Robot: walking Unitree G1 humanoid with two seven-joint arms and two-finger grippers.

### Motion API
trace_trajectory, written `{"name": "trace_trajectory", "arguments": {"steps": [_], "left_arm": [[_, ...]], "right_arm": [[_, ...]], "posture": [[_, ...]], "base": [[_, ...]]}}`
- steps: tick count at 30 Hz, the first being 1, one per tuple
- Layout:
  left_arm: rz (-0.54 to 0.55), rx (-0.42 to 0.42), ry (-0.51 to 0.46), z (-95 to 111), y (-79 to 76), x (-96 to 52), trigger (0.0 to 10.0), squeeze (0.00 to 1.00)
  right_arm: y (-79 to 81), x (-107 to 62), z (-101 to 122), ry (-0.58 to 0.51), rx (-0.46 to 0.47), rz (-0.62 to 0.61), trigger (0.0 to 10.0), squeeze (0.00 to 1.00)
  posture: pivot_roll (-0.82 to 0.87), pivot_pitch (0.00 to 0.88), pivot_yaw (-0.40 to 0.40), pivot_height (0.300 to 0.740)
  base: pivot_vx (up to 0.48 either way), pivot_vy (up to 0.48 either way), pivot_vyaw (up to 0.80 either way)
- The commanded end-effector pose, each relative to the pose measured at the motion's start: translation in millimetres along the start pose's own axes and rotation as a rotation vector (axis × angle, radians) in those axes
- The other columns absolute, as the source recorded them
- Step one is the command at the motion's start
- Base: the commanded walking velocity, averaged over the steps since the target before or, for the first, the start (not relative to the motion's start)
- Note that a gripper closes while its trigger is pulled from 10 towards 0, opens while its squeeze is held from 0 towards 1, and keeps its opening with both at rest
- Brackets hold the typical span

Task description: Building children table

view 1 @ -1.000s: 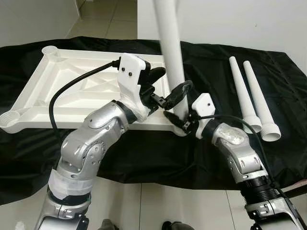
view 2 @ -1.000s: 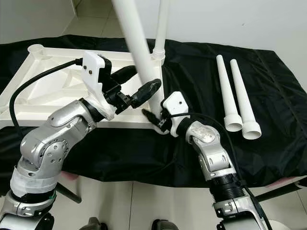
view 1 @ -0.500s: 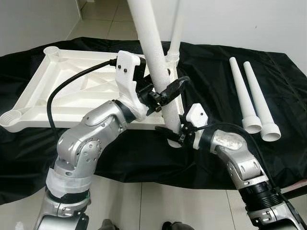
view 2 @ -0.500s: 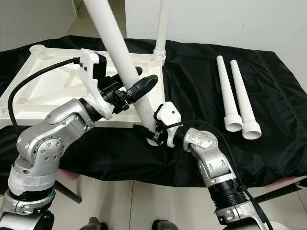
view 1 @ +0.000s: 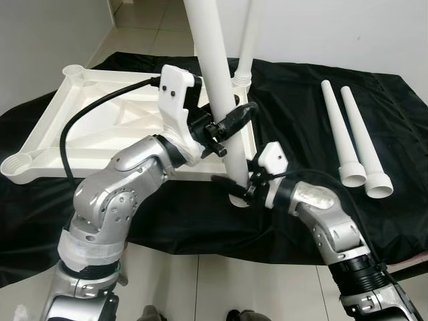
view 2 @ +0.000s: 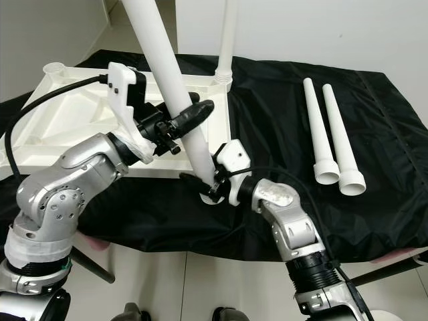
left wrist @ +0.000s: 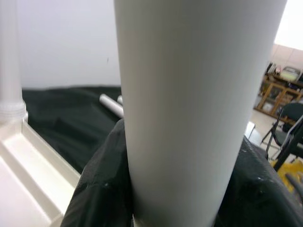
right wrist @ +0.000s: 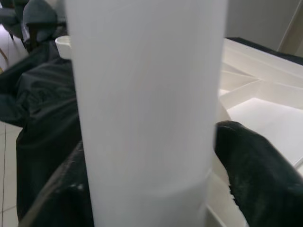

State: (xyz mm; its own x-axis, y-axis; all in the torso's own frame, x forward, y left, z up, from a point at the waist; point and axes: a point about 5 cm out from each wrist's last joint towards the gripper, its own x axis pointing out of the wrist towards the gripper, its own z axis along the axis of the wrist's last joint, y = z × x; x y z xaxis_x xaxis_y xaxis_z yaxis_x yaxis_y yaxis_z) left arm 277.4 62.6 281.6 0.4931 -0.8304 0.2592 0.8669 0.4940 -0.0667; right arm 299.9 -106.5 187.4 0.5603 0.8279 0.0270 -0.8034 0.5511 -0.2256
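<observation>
Both grippers are clamped on the white table leg (view 1: 217, 80): the left gripper (view 1: 226, 124) mid-shaft, the right gripper (view 1: 235, 189) at its foot, just in front of the near edge of the upturned tabletop (view 1: 100, 127). The leg leans, so it could jam, or the tabletop could skid on the black cloth (view 1: 287, 100)

Head stereo pair looks forward and down from above the black-draped tabletop (view 1: 401, 120); both eyes share the same scene, with the right eye offset sideways. Left wrist cam sits very close to the white leg (left wrist: 189, 109), looking along its jaws toward the far wall. Right wrist cam is just as close on the same leg, facing the white table frame (right wrist: 265, 113).
</observation>
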Motion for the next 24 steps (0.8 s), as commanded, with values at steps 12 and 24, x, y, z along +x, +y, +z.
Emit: {"name": "trace_trajectory", "arguments": {"steps": [12,24], "left_arm": [[0.156,-0.09,0.022,24.4,28.0,12.0,10.0,0.0],[0.204,-0.014,-0.121,67.4,19.8,44.4,10.0,0.0]], "right_arm": [[-21.3,5.3,8.1,-0.036,-0.015,-0.19,10.0,1.0],[-30.0,36.3,19.7,-0.063,-0.077,-0.342,10.0,0.0]], "posture": [[-0.03,0.096,0.015,0.74],[-0.02,0.092,0.009,0.74]], "base": [[0.0,0.0,0.0],[0.0,0.0,0.0]]}}
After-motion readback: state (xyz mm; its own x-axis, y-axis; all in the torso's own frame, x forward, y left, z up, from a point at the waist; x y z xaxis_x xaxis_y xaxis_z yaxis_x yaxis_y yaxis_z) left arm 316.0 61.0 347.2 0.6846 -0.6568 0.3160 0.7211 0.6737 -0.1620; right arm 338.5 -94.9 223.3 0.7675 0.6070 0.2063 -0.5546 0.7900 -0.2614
